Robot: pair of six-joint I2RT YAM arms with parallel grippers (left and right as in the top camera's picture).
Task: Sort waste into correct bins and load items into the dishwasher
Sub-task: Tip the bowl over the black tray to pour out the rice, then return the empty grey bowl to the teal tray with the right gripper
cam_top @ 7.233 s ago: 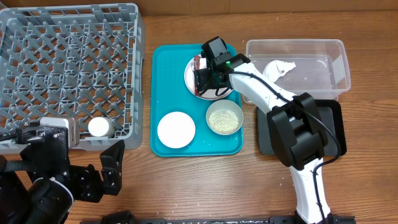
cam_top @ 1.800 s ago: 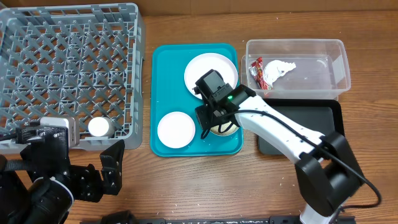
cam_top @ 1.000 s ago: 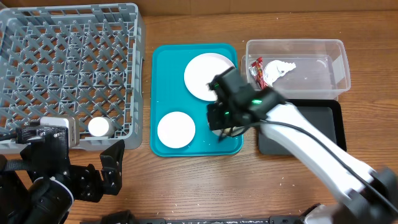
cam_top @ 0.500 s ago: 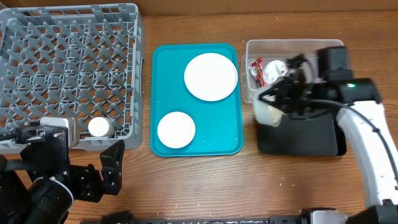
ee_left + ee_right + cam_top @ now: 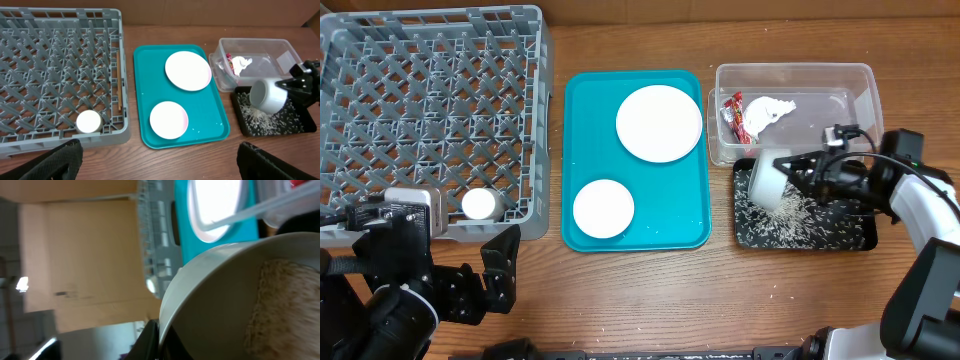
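Closest, the left gripper (image 5: 160,152) has its two fingers spread wide apart, with nothing between them. A small white cup (image 5: 478,204) stands by the near wall of the big grey plastic dish rack (image 5: 430,90). On the teal plastic serving tray (image 5: 670,200), the small white dish (image 5: 603,208) sits near and the round white plate (image 5: 659,123) farther back. The right gripper (image 5: 800,172) pinches the rim of the small whitish bowl (image 5: 767,183), tipped over the shallow black tray (image 5: 860,243). Whitish rice grains (image 5: 800,215) lie scattered in that tray, with some in the bowl. Behind, the clear plastic tub (image 5: 795,68) holds the small red snack wrapper (image 5: 733,112) and the crumpled white paper napkin (image 5: 772,108).
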